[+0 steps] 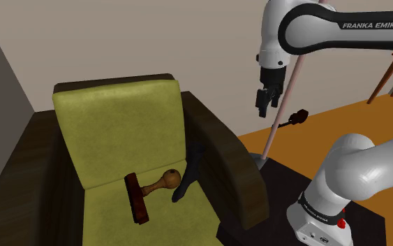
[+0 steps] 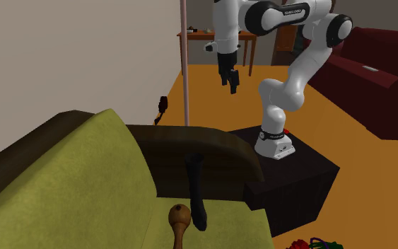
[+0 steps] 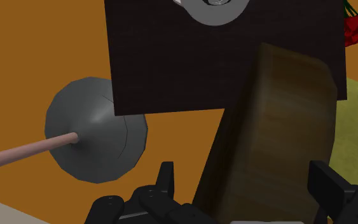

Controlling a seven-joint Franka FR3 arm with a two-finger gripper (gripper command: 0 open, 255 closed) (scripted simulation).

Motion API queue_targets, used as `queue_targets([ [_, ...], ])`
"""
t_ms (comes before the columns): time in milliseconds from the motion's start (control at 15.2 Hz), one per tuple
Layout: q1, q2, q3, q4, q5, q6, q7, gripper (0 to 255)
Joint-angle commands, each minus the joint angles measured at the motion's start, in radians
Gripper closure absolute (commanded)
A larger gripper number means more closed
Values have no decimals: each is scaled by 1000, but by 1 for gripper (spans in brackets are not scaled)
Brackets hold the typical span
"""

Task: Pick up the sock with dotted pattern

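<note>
High up, the hand (image 1: 264,107) hangs open and empty; the dark sock (image 1: 189,169) seemingly leans on the armrest (image 1: 224,155)

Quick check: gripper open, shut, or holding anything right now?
Gripper: open, holding nothing, up in the air well apart from the dark sock on the armchair.

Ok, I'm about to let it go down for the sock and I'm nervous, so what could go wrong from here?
1. The open gripper hangs high right beside the lamp pole; a swing away from the chair might clip it.
2. The sock leans against the armrest, so the gripper may strike the armrest coming down.
3. The wooden handle lies close beside the sock and might get nudged or caught too.
</note>
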Motion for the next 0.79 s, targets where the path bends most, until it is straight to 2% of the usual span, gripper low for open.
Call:
queue_targets([
  [0, 0, 0, 0, 0, 0, 0, 0, 0],
  [726, 41, 300, 115, -5, 90, 336, 151, 0],
])
